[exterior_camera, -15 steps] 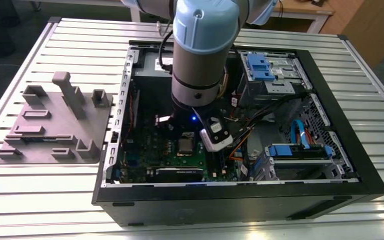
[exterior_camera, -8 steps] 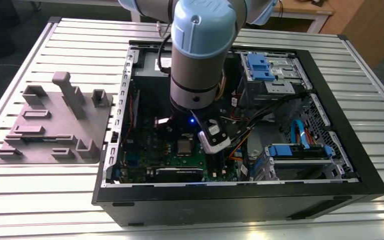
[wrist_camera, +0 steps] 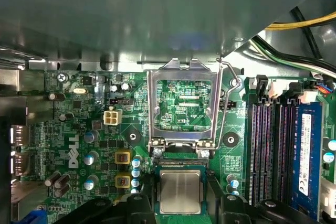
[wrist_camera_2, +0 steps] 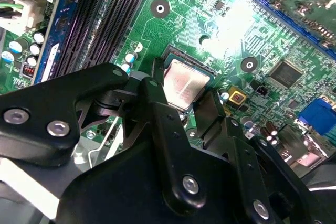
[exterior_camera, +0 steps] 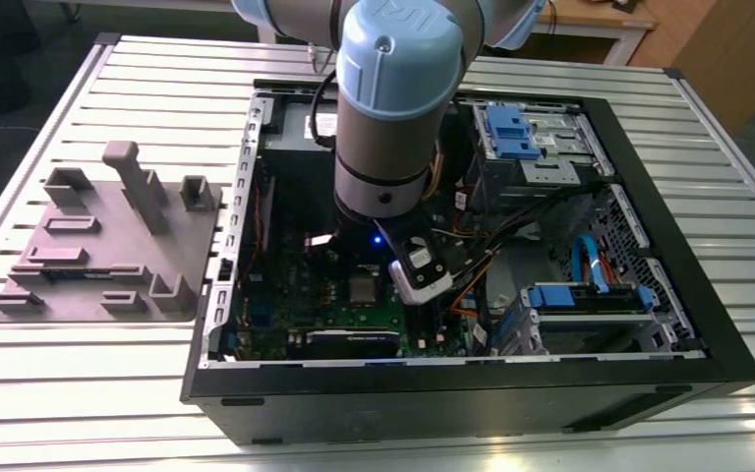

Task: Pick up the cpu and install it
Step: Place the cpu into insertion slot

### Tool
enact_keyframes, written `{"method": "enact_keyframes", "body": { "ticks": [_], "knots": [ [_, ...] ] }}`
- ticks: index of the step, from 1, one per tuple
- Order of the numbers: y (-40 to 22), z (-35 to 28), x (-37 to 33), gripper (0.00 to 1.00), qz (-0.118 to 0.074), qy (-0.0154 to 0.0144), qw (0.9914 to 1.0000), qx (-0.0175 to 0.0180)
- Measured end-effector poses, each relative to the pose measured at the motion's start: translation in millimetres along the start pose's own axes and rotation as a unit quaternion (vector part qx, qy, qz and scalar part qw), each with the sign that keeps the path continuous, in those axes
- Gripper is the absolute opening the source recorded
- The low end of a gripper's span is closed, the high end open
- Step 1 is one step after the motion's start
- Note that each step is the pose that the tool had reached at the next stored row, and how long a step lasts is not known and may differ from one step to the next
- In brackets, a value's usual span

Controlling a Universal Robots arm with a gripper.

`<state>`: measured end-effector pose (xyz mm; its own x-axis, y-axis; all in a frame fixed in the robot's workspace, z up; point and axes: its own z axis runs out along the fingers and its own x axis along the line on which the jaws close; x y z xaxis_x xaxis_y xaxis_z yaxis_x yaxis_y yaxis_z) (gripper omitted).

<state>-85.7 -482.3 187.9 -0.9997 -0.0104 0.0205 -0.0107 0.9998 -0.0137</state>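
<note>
The cpu (wrist_camera: 180,191) is a small square chip with a silvery top and a thin green rim. It hangs level just over the socket (wrist_camera: 181,164) on the green motherboard (wrist_camera: 79,145), and a strip of the socket's contacts shows past one edge. My gripper (wrist_camera_2: 182,100) is shut on the cpu (wrist_camera_2: 184,81), one black finger against each of two opposite sides. The socket's metal load plate (wrist_camera: 184,85) stands swung open beside it. In the exterior view my arm (exterior_camera: 384,108) reaches down into the open computer case, with the cpu (exterior_camera: 362,288) small and grey below it.
Black memory slots (wrist_camera: 275,150) and a blue one run along one side of the socket. Small capacitors (wrist_camera: 90,157) stand on the board. Cable bundles (exterior_camera: 509,211) and blue drive bays (exterior_camera: 588,295) fill the case at the exterior view's right. A grey fixture tray (exterior_camera: 109,246) lies on the table.
</note>
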Motion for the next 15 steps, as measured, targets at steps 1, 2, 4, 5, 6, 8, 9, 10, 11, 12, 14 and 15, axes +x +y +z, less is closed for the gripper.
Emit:
{"method": "enact_keyframes", "body": {
  "ticks": [1,2,4,5,6,8,9,10,11,12,14,15],
  "knots": [
    [0.0,0.0,0.0,0.47,0.000,0.0000,1.00000,0.0000],
    [0.0,0.0,0.0,0.47,0.000,0.0000,1.00000,-0.0001],
    [0.0,0.0,0.0,0.47,0.000,0.0000,1.00000,0.0000],
    [0.0,0.1,0.0,0.47,0.000,-0.0001,1.00000,-0.0001],
    [0.0,0.2,0.0,0.48,0.000,-0.0001,1.00000,-0.0002],
    [0.1,0.3,0.0,0.54,0.000,-0.0001,1.00000,-0.0003],
    [0.1,0.3,0.0,0.54,0.000,-0.0001,1.00000,-0.0002],
    [0.1,0.3,0.0,0.54,0.000,-0.0001,1.00000,-0.0002],
    [0.0,0.2,0.0,0.54,0.000,-0.0001,1.00000,-0.0001],
    [0.0,0.2,0.0,0.54,0.000,-0.0001,1.00000,-0.0001],
    [0.0,0.2,-0.1,0.54,0.000,0.0000,1.00000,-0.0001],
    [0.0,0.2,-0.1,0.54,0.000,-0.0001,1.00000,-0.0001]
  ]
}}
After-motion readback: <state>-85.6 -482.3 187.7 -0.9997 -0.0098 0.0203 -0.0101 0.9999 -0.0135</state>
